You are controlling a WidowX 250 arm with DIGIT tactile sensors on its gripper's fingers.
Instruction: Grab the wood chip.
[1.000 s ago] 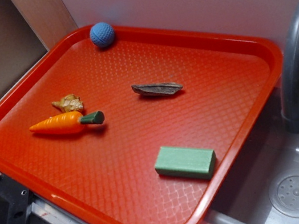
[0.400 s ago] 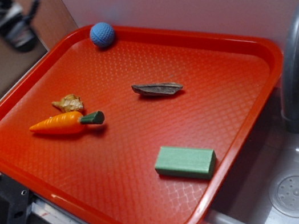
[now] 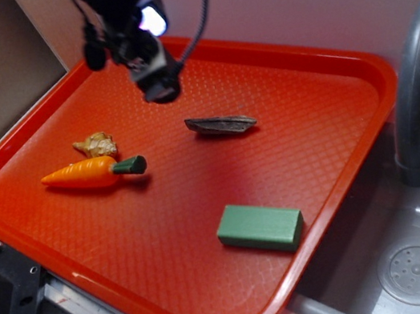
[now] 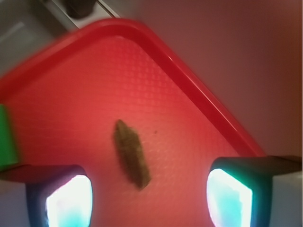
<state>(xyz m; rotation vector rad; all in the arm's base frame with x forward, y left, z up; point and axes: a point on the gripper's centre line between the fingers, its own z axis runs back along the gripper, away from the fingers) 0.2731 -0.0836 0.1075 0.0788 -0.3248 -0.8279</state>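
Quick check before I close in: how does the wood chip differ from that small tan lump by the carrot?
The wood chip is a flat, long, grey-brown sliver with pointed ends; the tan lump is short, bumpy and yellowish. The chip lies alone mid-tray; the lump sits right behind the carrot. Both rest on the red tray.

Brown-grey wood chip [image 3: 221, 125] lies flat mid-tray [image 3: 317, 73].

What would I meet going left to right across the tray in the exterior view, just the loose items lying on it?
Toy carrot → wood chip → green block. The small tan lumpy piece sits just behind the carrot and overlaps it left to right, so it has no clear place in the order.
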